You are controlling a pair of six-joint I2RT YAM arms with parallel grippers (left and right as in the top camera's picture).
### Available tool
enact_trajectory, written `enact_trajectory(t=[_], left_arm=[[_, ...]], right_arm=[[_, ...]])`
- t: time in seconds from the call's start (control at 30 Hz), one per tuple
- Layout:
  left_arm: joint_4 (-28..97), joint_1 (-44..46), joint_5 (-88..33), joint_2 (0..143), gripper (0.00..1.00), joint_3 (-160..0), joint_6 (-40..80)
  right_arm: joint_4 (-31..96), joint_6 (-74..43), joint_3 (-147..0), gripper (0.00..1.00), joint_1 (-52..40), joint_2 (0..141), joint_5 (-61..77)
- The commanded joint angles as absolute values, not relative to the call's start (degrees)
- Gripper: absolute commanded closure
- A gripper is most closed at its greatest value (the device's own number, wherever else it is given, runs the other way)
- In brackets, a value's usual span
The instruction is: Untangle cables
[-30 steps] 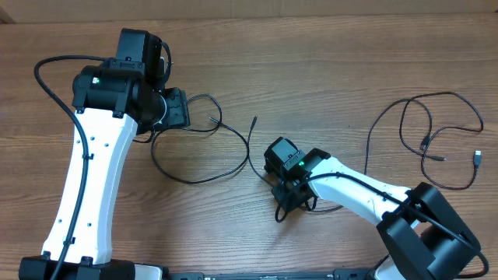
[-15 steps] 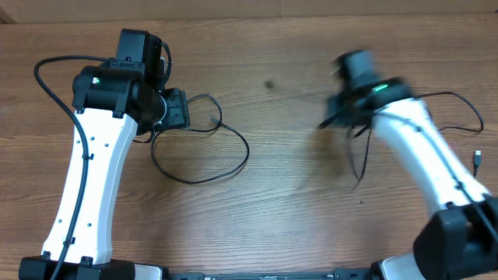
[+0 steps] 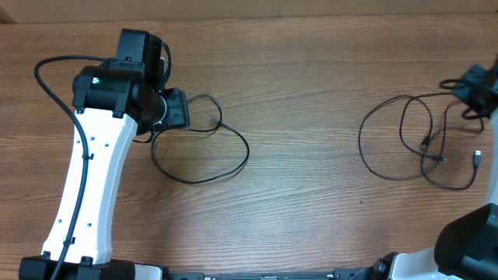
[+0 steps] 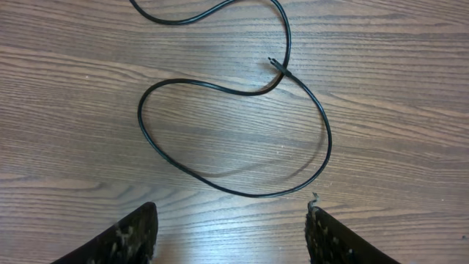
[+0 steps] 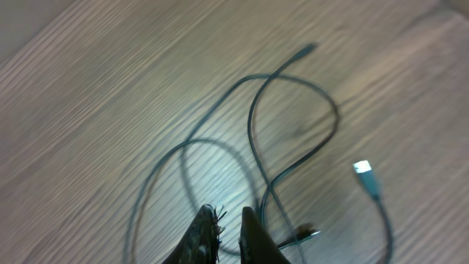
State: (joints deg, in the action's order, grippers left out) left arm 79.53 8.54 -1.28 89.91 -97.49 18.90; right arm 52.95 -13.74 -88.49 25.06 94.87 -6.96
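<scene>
The cables lie in two groups, well apart, on the wooden counter (image 3: 311,85). The left cable (image 3: 248,152) forms one open loop that crosses itself once near its small end connector (image 4: 275,64). No other cord touches it. The right bundle (image 3: 424,152) consists of several overlapping loops with a number of crossings. Its silver-tipped plug (image 3: 477,158) lies free at the outer edge.

The left fingers (image 4: 139,235) are spread wide above the loop and hold nothing. The right fingers (image 5: 199,236) stand close together with a narrow gap, at the far right edge of the right bundle. The wrist view is blurred, so whether a strand is pinched between them cannot be told.

Step in hand, as judged: separation of the right bundle. The left cable appears finished. The next move calls for a firm pinch on one strand near a free end. A low, slow pull away from the crossings then opens the loops instead of tightening them.
</scene>
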Motion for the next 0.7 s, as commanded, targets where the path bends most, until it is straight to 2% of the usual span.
enact_trajectory(t=[0.0, 0.17, 0.27, 0.4, 0.5, 0.67], left_arm=[[79.4, 8.6, -1.1, 89.6, 0.36, -98.5, 17.8], [79.5, 8.6, -1.1, 89.6, 0.36, -98.5, 17.8], [79.5, 8.6, -1.1, 89.6, 0.36, -98.5, 17.8], [79.5, 8.6, -0.3, 89.6, 0.34, -98.5, 17.8], [80.4, 8.6, 2.5, 89.6, 0.34, -98.5, 17.8], [82.7, 8.6, 8.7, 89.6, 0.32, -98.5, 18.2]], right_arm=[[51.8, -14.0, -89.7, 0.9, 27.6, 93.6, -7.3], [51.3, -13.5, -89.6, 0.87, 29.5, 93.6, -7.2], [52.0, -13.5, -89.6, 0.72, 29.4, 93.6, -0.5], [53.9, -13.4, -89.6, 0.61, 27.9, 93.6, 17.3], [56.5, -8.5, -89.6, 0.44, 24.7, 93.6, 27.9], [62.6, -2.5, -89.6, 0.31, 15.1, 93.6, 28.9]])
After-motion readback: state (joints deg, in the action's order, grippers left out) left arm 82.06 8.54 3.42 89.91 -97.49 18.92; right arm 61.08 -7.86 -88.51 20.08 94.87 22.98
